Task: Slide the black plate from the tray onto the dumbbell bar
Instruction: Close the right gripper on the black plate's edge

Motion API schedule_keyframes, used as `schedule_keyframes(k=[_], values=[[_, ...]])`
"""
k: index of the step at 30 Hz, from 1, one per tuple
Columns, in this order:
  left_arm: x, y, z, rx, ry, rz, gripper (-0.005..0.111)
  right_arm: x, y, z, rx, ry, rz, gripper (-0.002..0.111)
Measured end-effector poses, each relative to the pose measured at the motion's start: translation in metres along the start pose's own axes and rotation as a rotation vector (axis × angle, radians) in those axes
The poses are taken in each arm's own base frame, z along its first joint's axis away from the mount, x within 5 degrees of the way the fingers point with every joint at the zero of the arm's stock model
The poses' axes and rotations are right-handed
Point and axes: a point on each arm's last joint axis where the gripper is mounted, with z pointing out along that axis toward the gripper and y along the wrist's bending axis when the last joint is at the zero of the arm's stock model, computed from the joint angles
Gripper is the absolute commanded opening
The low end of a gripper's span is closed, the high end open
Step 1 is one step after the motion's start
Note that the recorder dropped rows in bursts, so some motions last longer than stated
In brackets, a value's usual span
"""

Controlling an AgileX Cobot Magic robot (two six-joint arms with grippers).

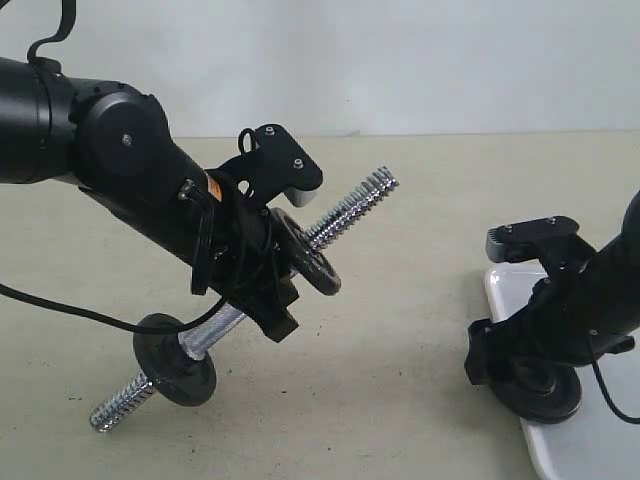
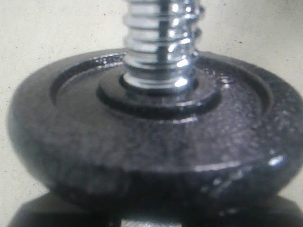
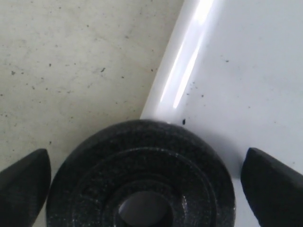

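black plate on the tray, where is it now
Exterior view, lower right: the black plate lies on the tray, at its left edge, between the fingers of the open right end effector.

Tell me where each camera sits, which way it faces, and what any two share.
Exterior: off the arms, facing across the table; shows both arms, left tool holding the bar, right tool open over the plate on the tray.
Left wrist: on the left arm, close on a disc threaded on the bar; tool barely visible.
Right wrist: on the right arm, looking down on plate and tray; both fingers show.
Shared: exterior and right wrist both show plate and tray.
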Motion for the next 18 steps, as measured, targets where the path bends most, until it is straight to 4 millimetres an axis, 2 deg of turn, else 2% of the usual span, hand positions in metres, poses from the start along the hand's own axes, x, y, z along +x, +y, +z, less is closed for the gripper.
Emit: schedule_keyframes(k=[18], values=[[0.0000, 0.0000, 0.0000, 0.000, 0.000, 0.000, 0.004, 0.0033, 0.0023, -0.0020, -0.023, 0.057, 0.005, 0.105]])
